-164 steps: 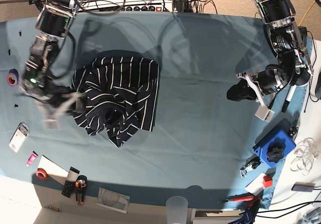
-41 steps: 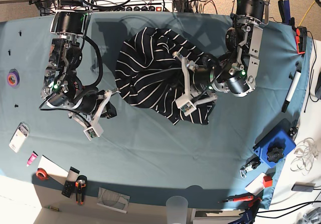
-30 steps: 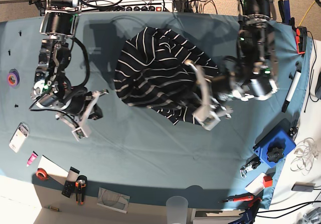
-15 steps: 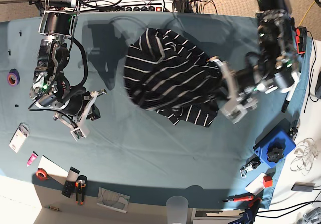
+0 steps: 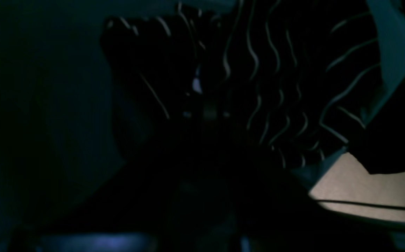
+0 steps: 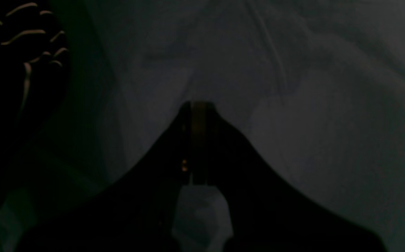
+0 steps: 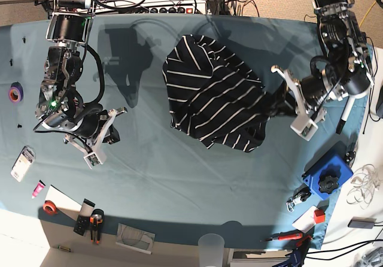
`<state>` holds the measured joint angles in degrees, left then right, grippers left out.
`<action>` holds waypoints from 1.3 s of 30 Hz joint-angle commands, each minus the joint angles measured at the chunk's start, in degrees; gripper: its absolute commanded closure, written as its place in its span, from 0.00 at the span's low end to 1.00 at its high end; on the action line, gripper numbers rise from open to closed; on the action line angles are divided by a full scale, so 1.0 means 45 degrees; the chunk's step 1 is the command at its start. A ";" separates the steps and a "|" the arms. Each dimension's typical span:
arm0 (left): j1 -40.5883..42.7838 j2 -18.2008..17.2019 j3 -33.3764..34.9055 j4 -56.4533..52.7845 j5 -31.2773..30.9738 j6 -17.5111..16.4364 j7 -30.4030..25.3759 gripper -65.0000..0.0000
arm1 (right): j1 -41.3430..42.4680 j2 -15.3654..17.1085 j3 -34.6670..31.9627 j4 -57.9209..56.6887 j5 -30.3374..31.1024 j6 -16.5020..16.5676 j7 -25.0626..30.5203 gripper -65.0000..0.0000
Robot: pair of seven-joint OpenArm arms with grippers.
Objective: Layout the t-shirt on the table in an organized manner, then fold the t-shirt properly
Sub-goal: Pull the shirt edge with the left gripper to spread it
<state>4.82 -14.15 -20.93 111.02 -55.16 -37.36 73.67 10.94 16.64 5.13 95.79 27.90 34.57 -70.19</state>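
**Striped t-shirt held at one edge by the left arm**

In both wrist views we see mostly darkness. The left wrist view shows wavy white stripes of the t-shirt (image 5: 276, 87) bunched close around the left gripper (image 5: 207, 112); the fingertips are lost in shadow. The right wrist view shows the right gripper (image 6: 197, 140) with its jaws pressed together on nothing, over bare cloth, and a bit of striped fabric cut off at the left edge.

From the base view we see the t-shirt (image 7: 212, 96) lying crumpled, right of centre, on the teal table (image 7: 179, 183). Its right edge is stretched toward the left gripper (image 7: 278, 105), which is clamped on the fabric. Wide bare cloth lies near us and to the left of the shirt. Small tools line the near edge and a blue box (image 7: 326, 180) sits near right.

The left arm reaches in from the far right, bent sideways toward the shirt. The right arm hangs from the far left, its gripper (image 7: 111, 135) well apart from the shirt.
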 commanded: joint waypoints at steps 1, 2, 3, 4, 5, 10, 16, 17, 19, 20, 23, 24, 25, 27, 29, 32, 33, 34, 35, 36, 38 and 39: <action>0.0078 -0.0102 -0.0049 0.0214 -0.0316 -0.0053 -0.0228 1.00 | 0.0287 0.0151 0.0053 0.0228 0.0121 0.0063 0.0340 1.00; 0.0277 -0.0102 -0.0049 0.0214 -0.0277 -0.0053 -0.0238 1.00 | 0.0287 0.0151 0.0053 0.0228 0.0121 0.0063 0.0335 1.00; 0.0481 -0.0102 -0.0049 0.0214 -0.0092 -0.0049 -0.0253 1.00 | 0.0287 0.0151 0.0053 0.0228 0.0121 0.0063 0.0340 1.00; 0.0690 -0.0102 -0.0049 0.0214 0.0301 -0.0044 -0.0301 1.00 | 0.0287 0.0151 0.0053 0.0228 0.0121 0.0063 0.0340 1.00; 0.0894 -0.0102 -0.0058 0.0214 0.0792 -0.0049 -0.0408 1.00 | 0.0287 0.0151 0.0053 0.0228 0.0121 0.0063 0.0340 1.00; 0.1948 -0.0097 -0.0058 0.0214 0.2132 -0.0044 -0.2448 1.00 | 0.0287 0.0151 0.0053 0.0228 0.0160 0.0063 0.0447 1.00; 0.2098 -0.0097 -0.0058 0.0214 0.2118 0.0010 -0.2788 0.67 | 0.0287 0.0151 0.0053 0.0228 0.0175 0.0063 0.0665 1.00; 0.2098 -0.0102 -0.0058 0.0214 0.2118 0.0141 -0.2968 0.58 | 0.0287 0.0151 0.0053 0.0228 0.0175 0.0063 0.0680 1.00; 0.2064 -0.0097 -0.0058 0.0214 0.2123 0.0646 -0.3225 0.54 | 0.0287 0.0151 0.0053 0.0228 0.0180 0.0063 0.0695 1.00; 0.2016 -0.0097 -0.0058 0.0214 0.2113 0.0797 -0.3254 0.54 | 0.0287 0.0151 0.0053 0.0228 0.0180 0.0063 0.0695 1.00; 0.1666 -0.0097 -0.0058 0.0219 0.2069 0.1015 -0.3245 0.54 | 0.0282 0.0146 0.0049 0.0228 0.0316 0.0068 0.0695 1.00; 0.1525 -0.0097 -0.0058 0.0223 0.2001 0.1015 -0.3240 0.54 | 0.0282 0.0146 0.0044 0.0228 0.0500 0.0068 0.0690 1.00; 0.1375 -0.0097 -0.0058 0.0228 0.1870 0.1005 -0.3240 0.54 | 0.0282 0.0141 0.0039 0.0228 0.0699 0.0068 0.0685 1.00; 0.1015 -0.0092 -0.0058 0.0228 0.1467 0.0874 -0.3240 0.54 | 0.0287 0.0102 0.0039 0.0228 0.1117 0.0073 0.0646 1.00; 0.0617 -0.0087 -0.0058 0.0248 0.0952 0.0398 -0.3240 0.54 | 0.0282 -0.0024 0.0039 0.0228 0.1180 0.0083 0.0631 1.00; -0.0083 0.0019 -0.0049 0.0486 -0.0015 -0.0586 -0.3264 0.54 | 0.0282 -0.0170 0.0039 0.0228 0.1180 0.0083 0.0602 1.00; -0.0301 0.0029 -0.0044 0.0602 -0.0243 -0.0586 -0.3356 0.54 | 0.0282 -0.0204 0.0039 0.0228 0.1175 0.0083 0.0602 1.00; -0.0491 0.0039 -0.0034 0.0695 -0.0262 -0.0586 -0.3546 0.54 | 0.0282 -0.0209 0.0039 0.0228 0.1175 0.0083 0.0602 1.00; -0.0651 0.0034 0.0049 0.0743 -0.0223 -0.0586 -0.3793 0.54 | 0.0282 -0.0204 0.0039 0.0228 0.1171 0.0087 0.0602 1.00; -0.0792 0.0000 0.0233 0.0748 -0.0194 -0.0586 -0.3910 0.54 | 0.0282 -0.0199 0.0044 0.0228 0.1112 0.0087 0.0588 1.00; -0.0976 -0.0083 0.1171 0.0748 0.0476 -0.0586 -0.4099 0.54 | 0.0282 -0.0199 0.0044 0.0228 0.0865 0.0083 0.0539 1.00; -0.1054 -0.0102 0.1870 0.0743 0.1093 -0.0586 -0.4245 0.54 | 0.0282 -0.0194 0.0044 0.0228 0.0641 0.0078 0.0520 1.00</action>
<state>0.93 -14.48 -12.21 113.51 -48.31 -39.53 56.25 10.94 15.20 5.08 95.79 30.44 34.74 -68.75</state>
